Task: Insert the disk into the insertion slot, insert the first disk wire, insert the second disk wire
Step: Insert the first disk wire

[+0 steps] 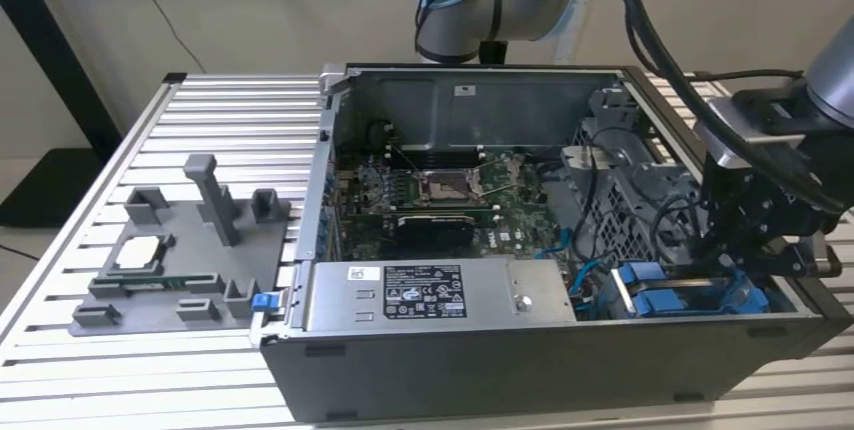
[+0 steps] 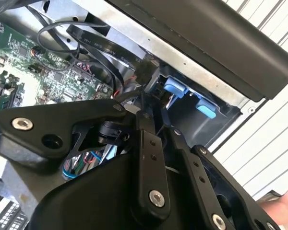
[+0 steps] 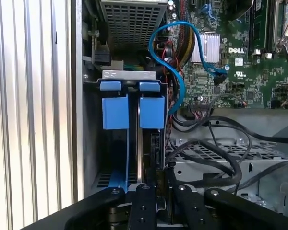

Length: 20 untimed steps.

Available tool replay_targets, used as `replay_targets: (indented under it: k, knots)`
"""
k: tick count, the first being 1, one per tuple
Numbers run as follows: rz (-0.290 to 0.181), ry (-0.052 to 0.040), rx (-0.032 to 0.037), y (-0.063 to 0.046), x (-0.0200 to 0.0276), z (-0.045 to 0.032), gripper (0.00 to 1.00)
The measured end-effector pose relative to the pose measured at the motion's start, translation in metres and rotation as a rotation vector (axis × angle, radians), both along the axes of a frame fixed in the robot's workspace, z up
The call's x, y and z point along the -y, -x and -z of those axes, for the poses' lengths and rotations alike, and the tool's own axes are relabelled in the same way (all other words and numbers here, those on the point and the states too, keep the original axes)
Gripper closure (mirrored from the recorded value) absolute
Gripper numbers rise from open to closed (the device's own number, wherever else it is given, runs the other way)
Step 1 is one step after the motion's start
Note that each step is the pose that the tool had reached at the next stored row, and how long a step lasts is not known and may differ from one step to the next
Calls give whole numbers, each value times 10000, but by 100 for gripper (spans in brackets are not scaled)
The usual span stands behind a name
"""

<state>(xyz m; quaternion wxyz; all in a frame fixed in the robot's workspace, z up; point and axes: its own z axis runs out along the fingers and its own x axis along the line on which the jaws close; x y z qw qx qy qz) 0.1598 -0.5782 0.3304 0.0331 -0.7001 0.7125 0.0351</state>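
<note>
An open computer case lies on the slatted table. At its front corner on the exterior view's right is the insertion slot, a grey metal bay. The disk sits inside it, and only its blue carrier shows, beside another blue tab. My gripper reaches down into this corner, just behind the carrier. Its fingers stand close together on a black plug of a flat black disk wire. The plug's far end is hidden against the bay.
The motherboard with its silver socket fills the case's middle. A grey box with a label lies along the front wall. Blue cable and black cables loop beside the bay. A grey fixture holds parts on the exterior view's left. A hand is nearby.
</note>
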Motion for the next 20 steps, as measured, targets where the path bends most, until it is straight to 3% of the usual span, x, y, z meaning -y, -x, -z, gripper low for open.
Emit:
replay_targets:
  k: [1, 2, 7, 17, 20]
  knots:
    - [0, -18, -1, 0, 0, 10, 100]
    - [0, -20, 0, 0, 0, 7, 0]
    - [0, -15, -1, 0, 0, -99, 0]
    - [0, -12, -1, 0, 0, -416, 0]
    - [0, -13, -1, 0, 0, -430, 0]
